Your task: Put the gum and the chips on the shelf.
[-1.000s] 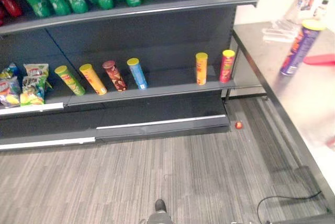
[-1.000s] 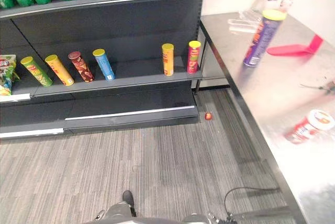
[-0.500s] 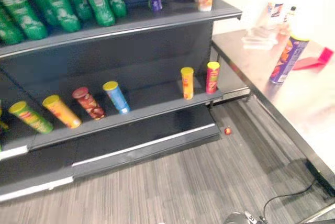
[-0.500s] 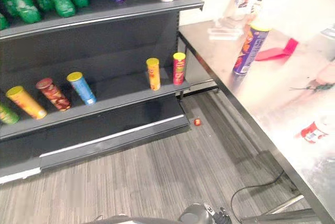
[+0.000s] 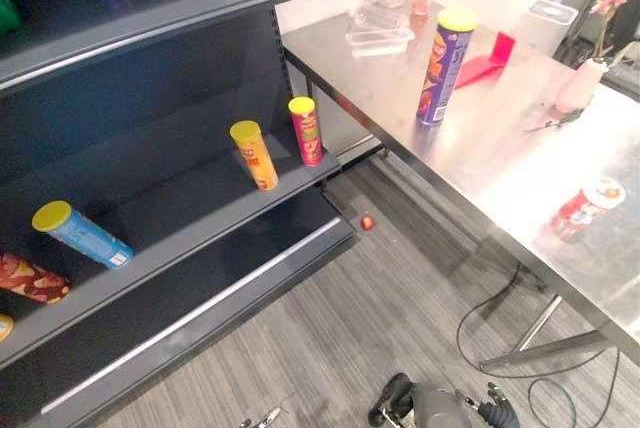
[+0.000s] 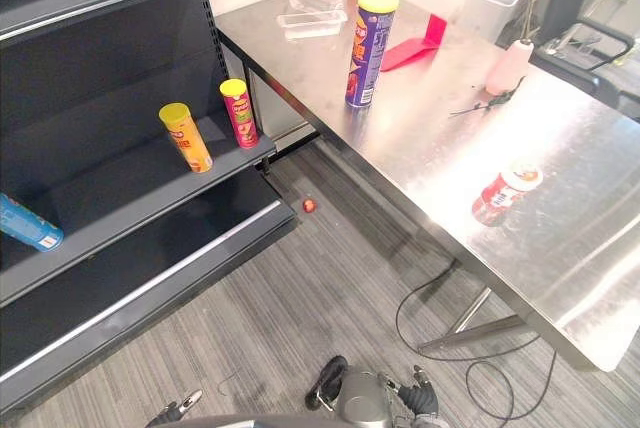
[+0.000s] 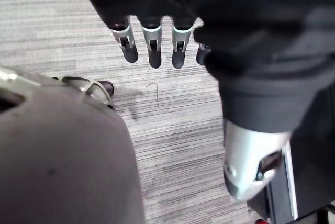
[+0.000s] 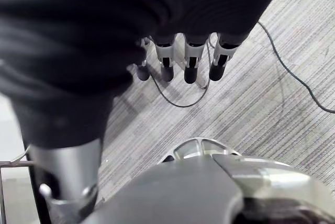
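Wrist views: left robot hand (image 7: pixel 152 51) and right robot hand (image 8: pixel 189 69) hang wide and empty above grey striped carpet (image 7: pixel 172 130). Eye views: tall purple yellow-lidded chip can (image 5: pixel 441 66) and small red gum tub (image 5: pixel 585 210) on steel tabletop (image 5: pixel 490 153), well apart from both.

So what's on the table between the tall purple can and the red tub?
Nothing: bare table between the purple can and the red tub standing upright. Both eye views show it.

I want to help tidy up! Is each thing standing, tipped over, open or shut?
Purple chips can: upright on the table, lid on.
Red gum tub: upright on the table.
Blue can: upright on the shelf.
Left hand: open, empty.
Right hand: open, empty.
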